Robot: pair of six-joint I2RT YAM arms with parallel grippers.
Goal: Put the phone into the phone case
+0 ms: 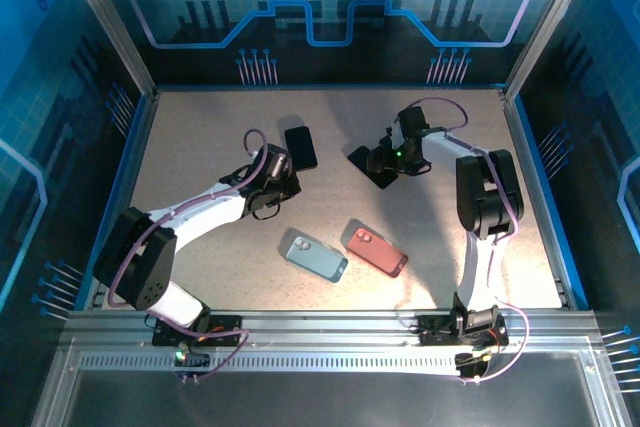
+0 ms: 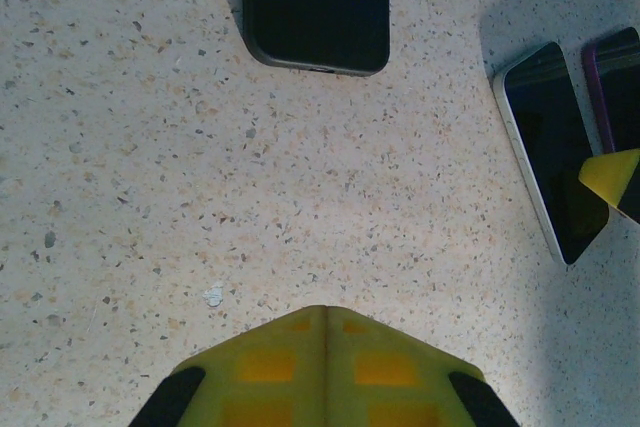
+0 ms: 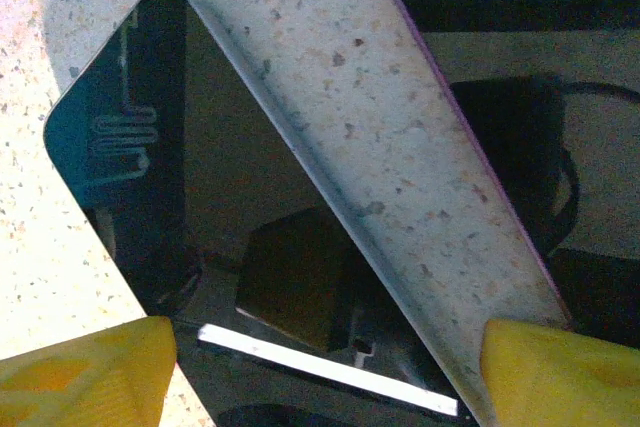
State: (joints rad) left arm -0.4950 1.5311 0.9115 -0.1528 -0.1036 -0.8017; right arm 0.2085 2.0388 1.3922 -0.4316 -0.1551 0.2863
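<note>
Two dark-screened phones lie side by side at the table's centre right (image 1: 368, 163). The left wrist view shows one with a pale edge (image 2: 548, 147) and one with a purple edge (image 2: 622, 87). My right gripper (image 1: 385, 159) hangs open over them. Its yellow fingers (image 3: 90, 372) stand either side of the pale-edged phone's glossy screen (image 3: 150, 197), with the purple-edged phone (image 3: 520, 147) to the right. A black slab (image 1: 300, 147) (image 2: 315, 7), phone or case, lies ahead of my left gripper (image 1: 281, 171) (image 2: 325, 319), which is shut and empty. A blue case (image 1: 316, 257) and a red case (image 1: 377, 251) lie nearer.
Speckled tabletop (image 2: 200, 167) lies bare between my left gripper and the black slab. Blue walls with metal posts (image 1: 110, 7) enclose the table at the back and both sides. One yellow fingertip of the right gripper (image 2: 610, 175) shows over the pale-edged phone.
</note>
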